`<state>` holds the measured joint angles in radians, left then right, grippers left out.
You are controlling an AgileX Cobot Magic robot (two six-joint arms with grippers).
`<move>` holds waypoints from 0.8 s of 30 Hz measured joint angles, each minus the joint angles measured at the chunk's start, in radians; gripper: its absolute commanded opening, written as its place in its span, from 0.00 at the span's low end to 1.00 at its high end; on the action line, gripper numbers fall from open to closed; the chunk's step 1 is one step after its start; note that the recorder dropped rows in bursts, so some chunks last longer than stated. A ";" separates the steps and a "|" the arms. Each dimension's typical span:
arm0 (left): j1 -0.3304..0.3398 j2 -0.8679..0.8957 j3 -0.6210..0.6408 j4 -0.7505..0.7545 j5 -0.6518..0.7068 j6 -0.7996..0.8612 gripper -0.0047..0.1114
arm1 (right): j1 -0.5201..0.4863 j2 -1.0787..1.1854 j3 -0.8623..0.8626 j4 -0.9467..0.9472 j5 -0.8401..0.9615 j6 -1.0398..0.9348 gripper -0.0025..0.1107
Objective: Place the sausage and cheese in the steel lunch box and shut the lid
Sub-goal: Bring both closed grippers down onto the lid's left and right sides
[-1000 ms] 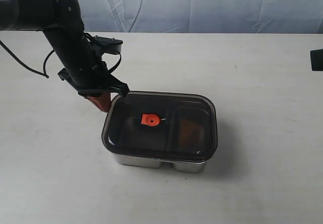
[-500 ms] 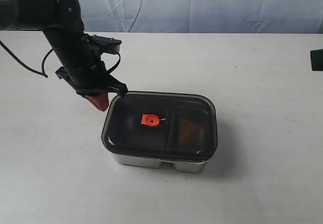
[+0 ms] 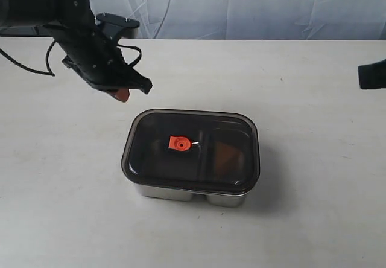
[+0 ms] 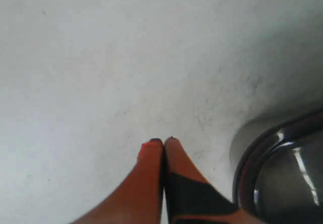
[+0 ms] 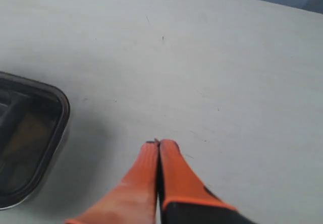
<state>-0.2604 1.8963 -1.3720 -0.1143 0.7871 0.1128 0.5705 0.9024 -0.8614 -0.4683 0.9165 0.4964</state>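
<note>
While the lid (image 3: 151, 162) is sitting flat and square on the steel lunch box (image 3: 181, 194) near the middle of the white table (image 3: 301, 81), the left gripper (image 3: 123, 94) is hovering in the air off the box's far left corner, apart from it, with its orange fingers (image 4: 149, 176) pressing together tip to tip and holding nothing. The left wrist view is showing those closed tips over bare table, with a rounded corner of the dark lid just beside them. The right gripper (image 5: 158, 143) is hanging over the table to the right of the box, well apart from it, its fingers likewise lying flat against each other and empty (in the exterior view only a dark piece of that arm is showing at the right edge). The small orange valve tab (image 3: 178, 142) is lying on the lid a little left of its centre. Through the smoky plastic an orange-brown shape – the cheese (image 3: 229, 155) – is showing dimly in the right compartment; the sausage is too hidden under the dark lid to make out.
</note>
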 measured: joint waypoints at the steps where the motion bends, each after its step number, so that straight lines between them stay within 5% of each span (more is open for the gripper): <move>1: 0.000 -0.018 0.000 0.000 -0.012 0.000 0.04 | 0.000 0.018 0.005 0.008 -0.005 -0.013 0.01; 11: 0.000 -0.108 0.000 -0.052 0.087 0.000 0.04 | 0.000 0.258 -0.016 0.133 -0.078 -0.159 0.01; 24: -0.031 -0.188 0.130 -0.152 0.036 0.101 0.04 | 0.000 0.726 -0.361 0.489 0.026 -0.430 0.01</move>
<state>-0.2911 1.7086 -1.2416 -0.2667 0.8229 0.2136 0.5705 1.6285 -1.2224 0.0203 0.9422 0.0663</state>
